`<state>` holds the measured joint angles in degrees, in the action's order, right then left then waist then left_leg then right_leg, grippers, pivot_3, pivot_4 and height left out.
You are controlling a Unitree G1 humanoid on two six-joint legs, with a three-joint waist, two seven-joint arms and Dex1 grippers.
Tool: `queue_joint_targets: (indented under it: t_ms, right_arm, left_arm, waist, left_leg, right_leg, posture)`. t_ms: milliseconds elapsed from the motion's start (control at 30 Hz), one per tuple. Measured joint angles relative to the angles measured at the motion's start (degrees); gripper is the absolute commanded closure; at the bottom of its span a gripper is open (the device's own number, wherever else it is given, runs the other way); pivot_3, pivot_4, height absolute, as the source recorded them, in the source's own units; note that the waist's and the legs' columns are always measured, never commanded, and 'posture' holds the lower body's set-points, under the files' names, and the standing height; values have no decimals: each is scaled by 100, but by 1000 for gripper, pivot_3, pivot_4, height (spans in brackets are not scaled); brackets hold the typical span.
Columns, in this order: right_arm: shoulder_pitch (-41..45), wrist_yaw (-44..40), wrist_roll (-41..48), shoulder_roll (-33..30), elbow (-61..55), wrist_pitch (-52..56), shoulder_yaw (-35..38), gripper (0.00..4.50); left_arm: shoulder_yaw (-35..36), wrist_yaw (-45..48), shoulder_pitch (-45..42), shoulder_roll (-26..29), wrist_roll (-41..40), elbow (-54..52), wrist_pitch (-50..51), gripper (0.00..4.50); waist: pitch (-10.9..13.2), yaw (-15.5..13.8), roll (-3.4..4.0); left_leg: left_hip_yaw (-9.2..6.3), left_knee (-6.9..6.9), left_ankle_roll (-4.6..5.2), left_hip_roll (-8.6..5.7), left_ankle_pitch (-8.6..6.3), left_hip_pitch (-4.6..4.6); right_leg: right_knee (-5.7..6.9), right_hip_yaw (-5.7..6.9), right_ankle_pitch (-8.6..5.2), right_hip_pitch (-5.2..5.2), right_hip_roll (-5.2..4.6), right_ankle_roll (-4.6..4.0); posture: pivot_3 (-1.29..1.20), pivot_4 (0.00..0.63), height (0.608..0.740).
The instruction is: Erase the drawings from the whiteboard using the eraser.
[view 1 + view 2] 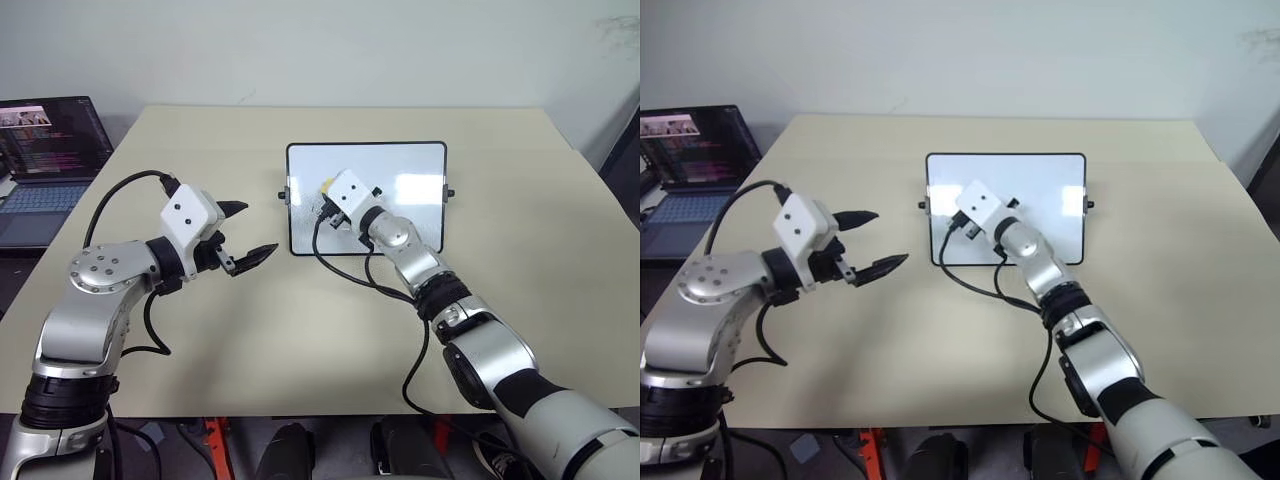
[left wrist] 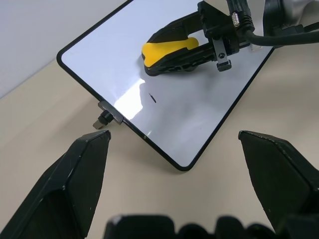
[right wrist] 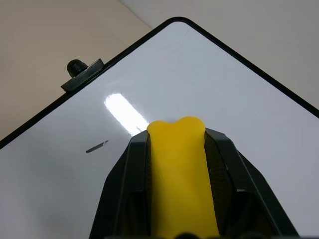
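Pinching the yellow eraser (image 3: 182,174) between its jaws, the right gripper (image 1: 330,200) has it over the left part of the whiteboard (image 1: 400,165), which sits propped up mid-tabletop (image 1: 300,330). Pretty much just one tiny black dash (image 2: 152,98) of the drawings shows, near the board's left edge close to the eraser. The left gripper (image 1: 248,232) hangs over the tabletop just left of the board, jaws spread, holding nothing. A laptop (image 1: 45,165) sits way off left.

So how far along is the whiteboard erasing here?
Mostly done: the whiteboard is nearly clean. In hand: the right gripper is clamped on the yellow eraser over the board. Left: one small black mark. The left gripper hangs open beside the board.
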<state>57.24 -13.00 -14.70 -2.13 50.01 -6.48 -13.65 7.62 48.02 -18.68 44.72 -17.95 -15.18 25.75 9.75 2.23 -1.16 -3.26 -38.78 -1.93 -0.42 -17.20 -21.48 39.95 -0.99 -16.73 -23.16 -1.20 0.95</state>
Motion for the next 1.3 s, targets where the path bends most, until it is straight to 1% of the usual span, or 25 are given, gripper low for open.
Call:
queue_joint_targets:
  t_ms: [367,600,1033,1200,1300]
  right_arm:
    - [-259,-183,375,120,-616,380,187,3326]
    - [-297,-192,463,230,-695,432,174,3326]
    - [-365,-168,409,582,-631,165,-44,3326]
    - [-362,-98,283,647,-429,-28,-124,3326]
    - [-277,48,149,707,-120,-283,-222,3326]
  left_arm:
    - [2,-46,8,-4,-1,-2,0,0]
    - [69,-159,383,-27,-25,-206,65,0]
    - [185,-263,558,-12,-177,-469,247,0]
    - [186,-264,558,10,-180,-470,252,0]
    - [187,-263,557,16,-183,-470,251,0]
  waist:
    - [1,17,2]
    - [2,72,2]
    - [2,99,3]
    - [2,100,3]
    - [2,102,3]
  left_leg:
    - [0,3,0,3,-1,-25]
    - [2,6,0,4,-1,-37]
    - [2,6,0,4,-1,-35]
    - [2,7,0,4,-1,-35]
    - [3,7,0,4,-1,-35]
  right_leg:
    - [-8,0,0,-22,1,0]
    - [-14,-1,0,-33,1,0]
    - [-13,-1,0,-33,1,0]
    - [-13,-1,0,-34,1,0]
    - [-12,-2,0,-34,1,0]
  posture:
    - [0,150,740]
    - [0,150,740]
    - [0,150,740]
    - [0,150,740]
    - [0,150,740]
